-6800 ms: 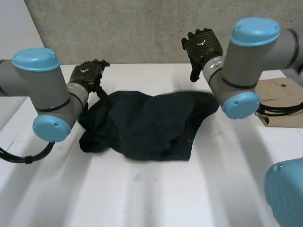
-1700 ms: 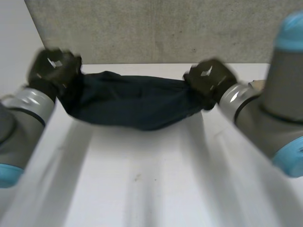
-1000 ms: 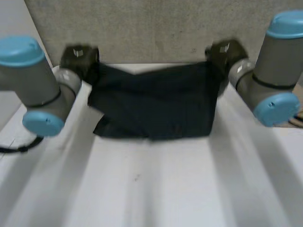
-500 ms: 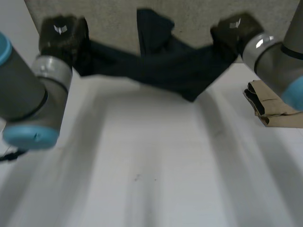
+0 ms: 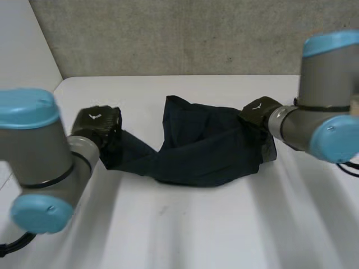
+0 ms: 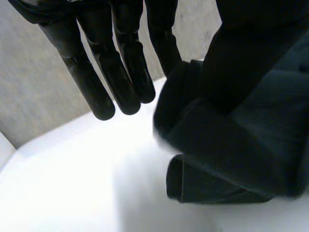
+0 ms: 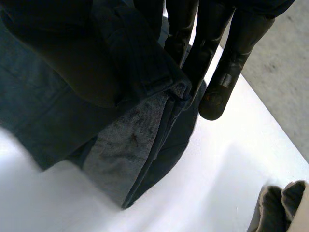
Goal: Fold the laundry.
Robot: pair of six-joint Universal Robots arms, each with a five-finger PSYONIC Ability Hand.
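A dark navy garment [image 5: 202, 148] lies crumpled on the white table [image 5: 196, 224], stretched between my two hands. My left hand [image 5: 98, 124] is at the garment's left end. In the left wrist view its fingers [image 6: 120, 72] are straight and spread, and a bunched fold of the cloth [image 6: 241, 145] is held up between the thumb and the nearest finger. My right hand [image 5: 257, 110] is at the garment's right end. In the right wrist view its fingers [image 7: 227, 63] and thumb pinch a folded edge of the cloth [image 7: 159, 77], which hangs down onto the table.
A folded beige garment [image 7: 280, 208] lies on the table beyond my right hand. A grey wall runs along the table's far edge. The wide front part of the table is bare white surface.
The right hand has come down nearer the table, and the garment now lies on it. The left hand has hold of the cloth.
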